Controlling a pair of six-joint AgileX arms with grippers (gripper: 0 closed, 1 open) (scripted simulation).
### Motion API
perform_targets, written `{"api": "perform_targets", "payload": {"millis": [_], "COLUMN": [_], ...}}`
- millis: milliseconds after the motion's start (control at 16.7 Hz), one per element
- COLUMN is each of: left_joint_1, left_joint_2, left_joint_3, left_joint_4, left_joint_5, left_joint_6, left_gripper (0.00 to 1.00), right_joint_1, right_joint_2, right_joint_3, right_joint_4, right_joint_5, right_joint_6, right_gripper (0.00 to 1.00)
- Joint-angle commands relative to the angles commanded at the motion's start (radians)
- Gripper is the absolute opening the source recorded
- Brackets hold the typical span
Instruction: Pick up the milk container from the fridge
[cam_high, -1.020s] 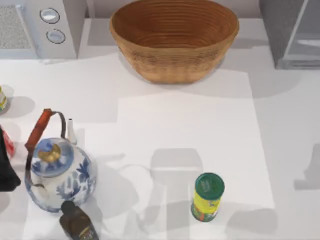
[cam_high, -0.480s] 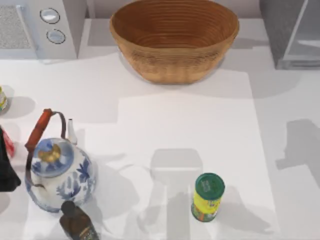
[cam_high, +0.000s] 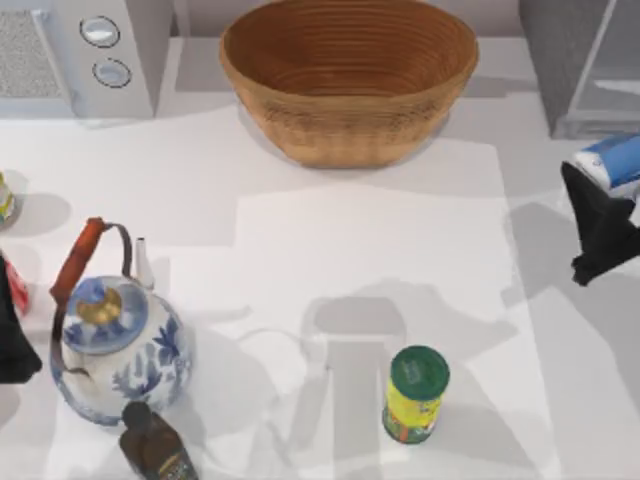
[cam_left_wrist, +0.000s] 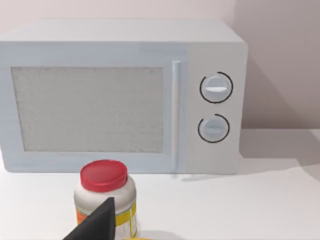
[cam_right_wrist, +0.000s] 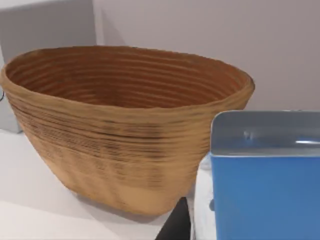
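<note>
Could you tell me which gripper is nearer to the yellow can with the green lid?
Probably the right. The right gripper is at the table's right edge holding the blue-topped milk container, up and right of the yellow can with the green lid. The left gripper sits at the far left edge.

Right wrist view: woven basket (cam_right_wrist: 125, 125) dominates, tan wicker with ribbed horizontal coils, wide oval rim, walls tapering down to a narrower base that sits on the white table (cam_right_wrist: 40, 220). Interior visible, darker orange-brown. Close to the lens, the milk container (cam_right_wrist: 265, 195): bright blue face with a pale grey-white band along its upper edge, overlapping the basket's near side in the picture. Just beside the carton's edge, a dark end effector finger (cam_right_wrist: 176, 225) pokes up as a black wedge; whether it touches the carton can't be told. Plain pale wall behind the basket, with a grey boxy panel (cam_right_wrist: 47, 25) at the far corner beyond the rim.
</note>
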Motion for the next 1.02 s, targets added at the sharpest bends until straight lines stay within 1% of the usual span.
{"api": "perform_targets", "payload": {"millis": [300, 540, 720, 960, 1020], "left_joint_1": [0.000, 0.000, 0.000, 0.000, 0.000], "left_joint_2": [0.000, 0.000, 0.000, 0.000, 0.000], "left_joint_3": [0.000, 0.000, 0.000, 0.000, 0.000], "left_joint_4": [0.000, 0.000, 0.000, 0.000, 0.000], "left_joint_5": [0.000, 0.000, 0.000, 0.000, 0.000], "left_joint_6": [0.000, 0.000, 0.000, 0.000, 0.000], "left_gripper": [1.00, 1.00, 1.00, 1.00, 1.00], "right_joint_1": [0.047, 0.072, 0.078, 0.078, 0.072], "right_joint_2": [0.421, 0.655, 0.725, 0.729, 0.768], "right_joint_3": [0.093, 0.149, 0.164, 0.165, 0.169], "right_joint_4": [0.350, 0.548, 0.615, 0.620, 0.596], "right_joint_5": [-0.102, -0.157, -0.175, -0.177, -0.174], "right_joint_6": [0.008, 0.007, 0.005, 0.005, 0.007], "right_gripper": [0.00, 0.00, 0.00, 0.00, 0.00]}}
